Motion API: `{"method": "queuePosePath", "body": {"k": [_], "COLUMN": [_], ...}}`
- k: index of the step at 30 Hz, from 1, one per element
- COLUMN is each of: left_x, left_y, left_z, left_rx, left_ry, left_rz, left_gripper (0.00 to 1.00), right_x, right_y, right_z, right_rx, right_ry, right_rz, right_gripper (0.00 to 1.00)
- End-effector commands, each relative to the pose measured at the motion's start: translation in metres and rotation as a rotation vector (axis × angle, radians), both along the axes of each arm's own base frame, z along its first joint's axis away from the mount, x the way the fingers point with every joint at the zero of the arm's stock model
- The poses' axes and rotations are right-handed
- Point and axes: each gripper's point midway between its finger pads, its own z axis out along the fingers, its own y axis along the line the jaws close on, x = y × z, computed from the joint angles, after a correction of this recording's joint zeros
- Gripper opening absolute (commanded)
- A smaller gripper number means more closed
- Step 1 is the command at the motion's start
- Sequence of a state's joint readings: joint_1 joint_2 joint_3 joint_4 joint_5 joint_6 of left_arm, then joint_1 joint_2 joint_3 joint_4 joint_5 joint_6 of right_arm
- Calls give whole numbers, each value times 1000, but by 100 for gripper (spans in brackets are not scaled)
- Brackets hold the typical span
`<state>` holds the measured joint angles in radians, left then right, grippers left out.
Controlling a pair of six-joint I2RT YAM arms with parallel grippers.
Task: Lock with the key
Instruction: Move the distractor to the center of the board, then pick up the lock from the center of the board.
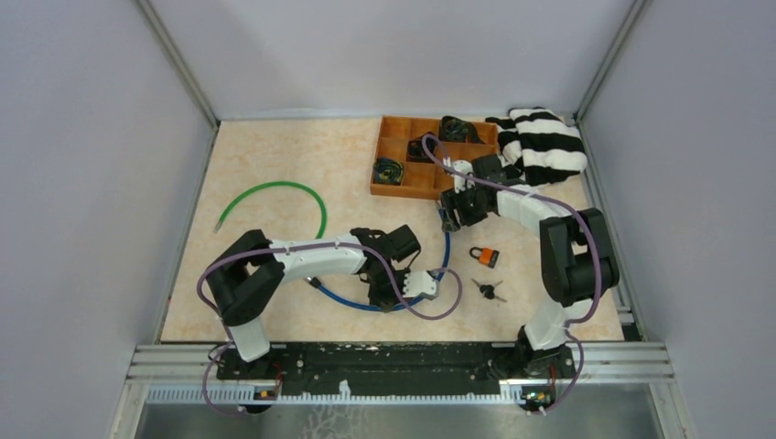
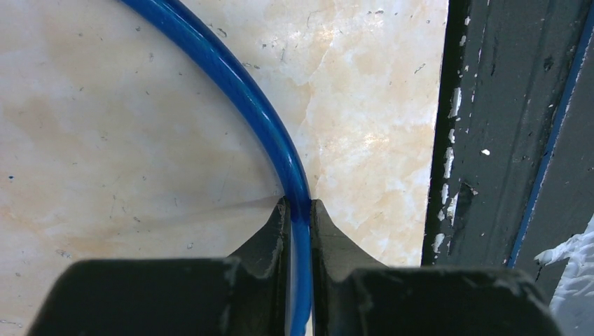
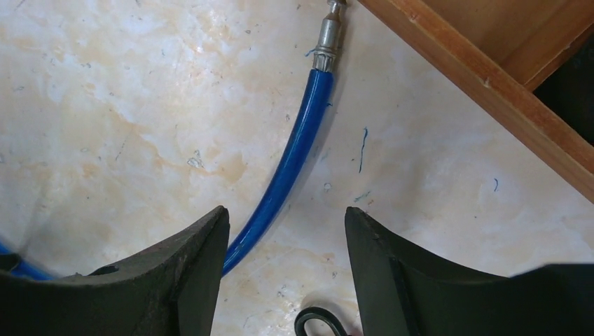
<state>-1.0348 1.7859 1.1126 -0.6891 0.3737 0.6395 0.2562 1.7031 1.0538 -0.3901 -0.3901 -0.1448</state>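
Observation:
An orange padlock (image 1: 486, 257) with a black shackle lies on the table right of centre, and a set of keys (image 1: 490, 291) lies just in front of it. A blue cable (image 1: 446, 249) loops across the middle. My left gripper (image 1: 437, 287) is shut on the blue cable (image 2: 245, 91), which runs between its fingers (image 2: 270, 231). My right gripper (image 1: 449, 218) hovers open over the cable's far end; the blue cable (image 3: 280, 175) with its metal tip (image 3: 328, 35) passes by the left finger (image 3: 203, 259). The padlock's shackle (image 3: 319, 323) peeks in at the bottom of that view.
A wooden compartment tray (image 1: 403, 191) with coiled items stands at the back, and its edge (image 3: 490, 91) is close to my right gripper. A black-and-white striped cloth (image 1: 544, 146) lies beside it. A green cable (image 1: 274, 190) curves at the left. The black front rail (image 2: 504, 126) is near my left gripper.

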Motion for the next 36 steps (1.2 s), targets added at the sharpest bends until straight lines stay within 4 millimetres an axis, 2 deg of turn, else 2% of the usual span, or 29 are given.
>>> {"method": "queuePosePath", "body": {"k": [1, 14, 20, 26, 31, 36], "left_x": [8, 8, 10, 14, 18, 26], "left_y": [-26, -23, -23, -17, -5, 24], "left_z": [0, 2, 5, 8, 17, 35], "left_rx": [-94, -103, -111, -106, -98, -99], "left_ry": [-47, -66, -83, -117, -153, -122], "left_rz": [-27, -18, -12, -4, 3, 74], "left_gripper": [6, 20, 32, 43, 56, 72], "right_x": [17, 22, 20, 22, 21, 19], "right_y": [8, 24, 21, 9, 1, -2], "right_z": [3, -16, -25, -33, -35, -29], "right_rx": [-49, -164, -237, -291, -318, -315], "right_ry": [-89, -133, -163, -181, -189, -200], "right_rz": [-10, 36, 31, -18, -48, -79], "right_gripper": [60, 51, 44, 31, 20, 11]}}
